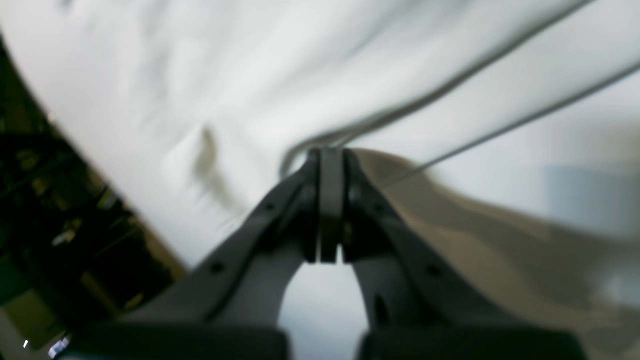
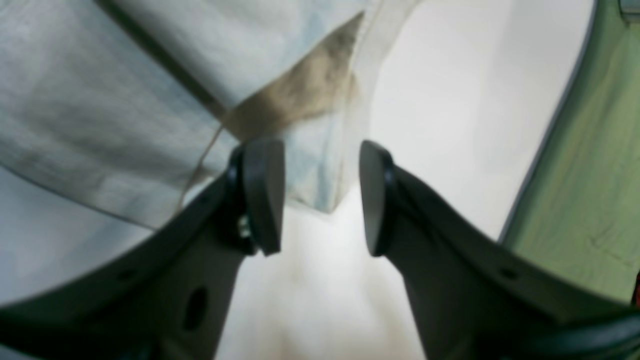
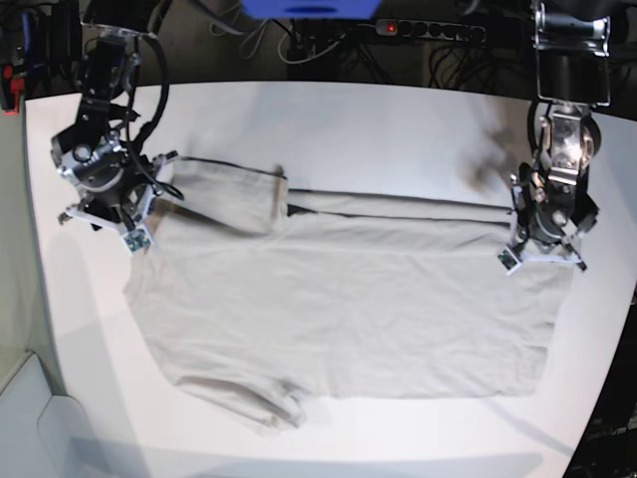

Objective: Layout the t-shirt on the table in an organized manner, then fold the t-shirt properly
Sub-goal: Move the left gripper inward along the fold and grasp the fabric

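T-shirt (image 3: 348, 309) spread across the middle of the table (image 3: 378, 124) in the base view, beige, mostly flat, one long fold line running along its upper edge from centre to right. Sleeve folded over at upper left, another sleeve bunched and wrinkled at lower left near the table's front rim.

Left gripper (image 1: 330, 155) at the right side of the base view, over the shirt's upper right corner. In the left wrist view, jaws pressed together with a thin edge of cloth pinched at the tips; fabric pulled taut away toward the upper right of that frame. View blurred, so finer detail not readable.

Right gripper (image 2: 320, 197) at the left side of the base view, at the shirt's upper left corner by the folded sleeve. In the right wrist view, pads (image 2: 262, 195) standing apart, a hemmed corner of cloth hanging just above and between them, touching neither as far as visible. Bare white tabletop below the gap.

Around the scene: power strip (image 3: 428, 30) with a red switch and loose cables along the top of the base view, a blue object (image 3: 309, 7) at top centre, green flooring (image 2: 590, 165) past the table's rim at the right of the right wrist view. Dark clutter at the left edge of the left wrist view.
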`<control>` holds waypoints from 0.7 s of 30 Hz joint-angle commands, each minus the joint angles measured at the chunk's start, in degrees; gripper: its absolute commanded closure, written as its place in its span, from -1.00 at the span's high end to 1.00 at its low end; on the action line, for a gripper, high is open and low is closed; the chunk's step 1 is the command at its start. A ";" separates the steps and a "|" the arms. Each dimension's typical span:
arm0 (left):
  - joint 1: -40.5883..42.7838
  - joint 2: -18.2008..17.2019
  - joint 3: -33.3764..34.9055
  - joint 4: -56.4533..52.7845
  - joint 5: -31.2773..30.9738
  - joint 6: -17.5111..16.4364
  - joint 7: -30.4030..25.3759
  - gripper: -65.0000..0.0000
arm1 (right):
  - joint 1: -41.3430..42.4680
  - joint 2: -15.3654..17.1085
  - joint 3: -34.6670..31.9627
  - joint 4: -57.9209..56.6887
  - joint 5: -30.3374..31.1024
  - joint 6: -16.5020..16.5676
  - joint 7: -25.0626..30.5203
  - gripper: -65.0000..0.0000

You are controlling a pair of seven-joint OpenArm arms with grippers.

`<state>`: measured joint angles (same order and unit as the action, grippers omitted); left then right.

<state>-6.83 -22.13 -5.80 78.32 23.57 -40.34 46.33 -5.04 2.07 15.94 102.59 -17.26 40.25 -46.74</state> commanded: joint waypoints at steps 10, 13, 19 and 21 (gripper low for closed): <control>-0.69 -0.68 0.22 2.33 0.30 0.34 -0.39 -1.00 | -0.54 -3.43 -1.57 1.37 0.33 -0.25 0.89 -0.42; -0.69 -0.68 0.22 1.81 0.21 0.34 -0.39 -1.00 | -0.63 -3.52 -2.45 1.28 0.33 -0.25 0.89 -0.55; 0.19 -0.68 -0.13 1.90 0.21 0.34 -0.39 -1.00 | -0.37 -3.34 -2.10 0.76 0.25 -0.25 0.89 -0.55; 0.28 -0.68 -0.13 1.98 0.21 0.34 -0.39 -1.00 | -0.28 -2.90 -2.10 0.14 0.25 -0.25 0.89 -0.51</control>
<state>-5.39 -22.04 -5.52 79.33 23.55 -40.34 46.28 -6.15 -1.37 13.74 102.10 -17.28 40.25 -46.61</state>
